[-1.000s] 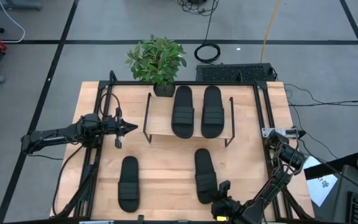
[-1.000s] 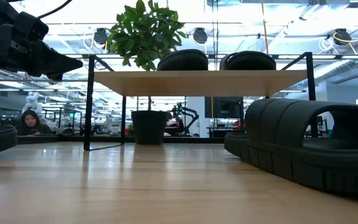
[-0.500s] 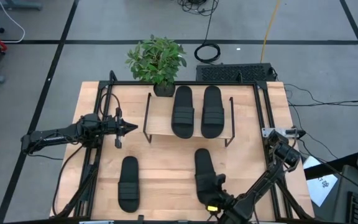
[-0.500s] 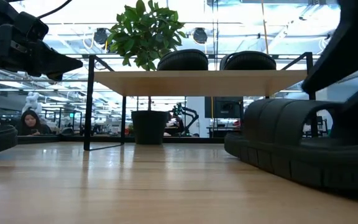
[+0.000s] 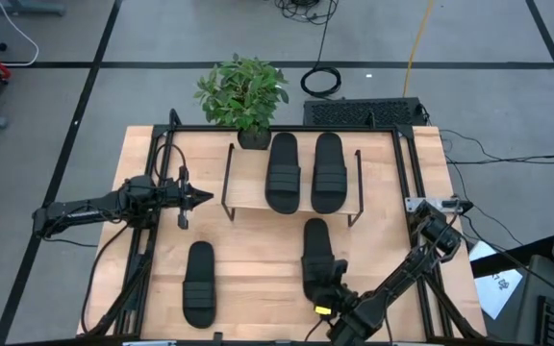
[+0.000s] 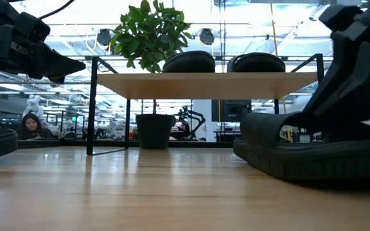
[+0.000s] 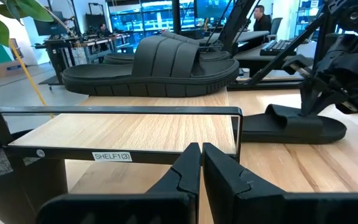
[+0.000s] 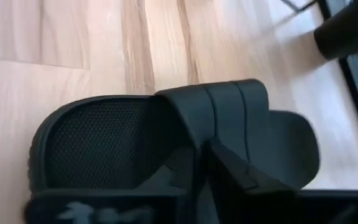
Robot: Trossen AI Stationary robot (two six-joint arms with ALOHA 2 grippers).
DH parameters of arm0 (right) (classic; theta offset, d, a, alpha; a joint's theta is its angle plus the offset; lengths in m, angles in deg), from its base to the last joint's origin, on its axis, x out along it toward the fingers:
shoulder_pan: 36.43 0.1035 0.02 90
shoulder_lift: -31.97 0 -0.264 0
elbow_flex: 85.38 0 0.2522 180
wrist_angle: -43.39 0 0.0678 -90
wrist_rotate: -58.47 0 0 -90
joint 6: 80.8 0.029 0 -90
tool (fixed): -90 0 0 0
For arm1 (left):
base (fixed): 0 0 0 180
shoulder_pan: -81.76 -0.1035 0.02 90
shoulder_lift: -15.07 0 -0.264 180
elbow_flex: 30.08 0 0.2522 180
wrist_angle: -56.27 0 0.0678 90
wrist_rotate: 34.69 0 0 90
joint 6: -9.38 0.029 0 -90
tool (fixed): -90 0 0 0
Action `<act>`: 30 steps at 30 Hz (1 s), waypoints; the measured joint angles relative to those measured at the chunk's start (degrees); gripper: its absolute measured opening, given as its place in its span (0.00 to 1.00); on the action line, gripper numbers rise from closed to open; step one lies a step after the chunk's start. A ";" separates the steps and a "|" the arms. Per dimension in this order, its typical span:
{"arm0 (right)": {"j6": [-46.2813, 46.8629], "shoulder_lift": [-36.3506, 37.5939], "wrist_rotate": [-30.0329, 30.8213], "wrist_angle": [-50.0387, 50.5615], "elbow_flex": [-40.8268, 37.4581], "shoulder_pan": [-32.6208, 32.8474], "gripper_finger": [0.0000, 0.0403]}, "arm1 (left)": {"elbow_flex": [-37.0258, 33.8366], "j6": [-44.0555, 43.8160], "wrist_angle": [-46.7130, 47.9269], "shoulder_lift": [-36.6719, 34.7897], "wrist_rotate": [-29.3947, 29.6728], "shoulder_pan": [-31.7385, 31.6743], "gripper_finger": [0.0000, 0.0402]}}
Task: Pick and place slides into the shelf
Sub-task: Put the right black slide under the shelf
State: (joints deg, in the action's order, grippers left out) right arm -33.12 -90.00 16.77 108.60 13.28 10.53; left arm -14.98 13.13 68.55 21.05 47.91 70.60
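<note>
the right gripper [image 5: 327, 290] is clamped on the strap of one black slide [image 5: 315, 258], which lies on the table [image 5: 258, 250] just ahead of it, short of the shelf [image 5: 248, 183]. two slides [image 5: 301, 171] sit side by side on the shelf beyond. a fourth slide [image 5: 198, 282] lies off toward the left arm. the left gripper [image 5: 203, 198] hangs beside the shelf's end, fingers together, holding nothing.

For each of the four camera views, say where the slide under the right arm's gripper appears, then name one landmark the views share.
High view: the slide lies lower centre-right, in front of the shelf.
Low view: at the right, on the table.
Left wrist view: right of centre, beyond the shelf's corner.
Right wrist view: across the middle and lower part.
Shared landmark: the shelf, absent only from the right wrist view.
</note>
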 joint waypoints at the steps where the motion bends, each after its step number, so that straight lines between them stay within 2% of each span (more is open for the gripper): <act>1: -1.43 0.00 0.36 -0.45 -0.01 0.21 0.04 | 0.00 0.00 0.02 0.00 0.00 0.00 0.06; 8: -3.64 0.01 3.12 -2.00 -0.11 0.72 0.02 | 0.00 0.00 0.02 0.00 0.00 0.00 0.06; 16: -7.66 2.12 11.14 0.62 0.04 0.64 0.01 | 0.00 0.02 0.03 0.01 0.00 0.00 0.06; 21: -1.75 2.80 13.26 8.39 0.11 -0.61 0.00 | 0.00 0.04 0.04 0.00 0.00 0.00 0.06; 30: 9.17 2.84 13.09 17.55 -1.03 -3.18 0.00 | 0.00 0.44 0.05 0.00 0.02 0.00 0.06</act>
State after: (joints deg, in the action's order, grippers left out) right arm -23.95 -87.16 29.86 126.15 12.26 7.35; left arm -14.98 13.56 68.60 21.05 47.93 70.60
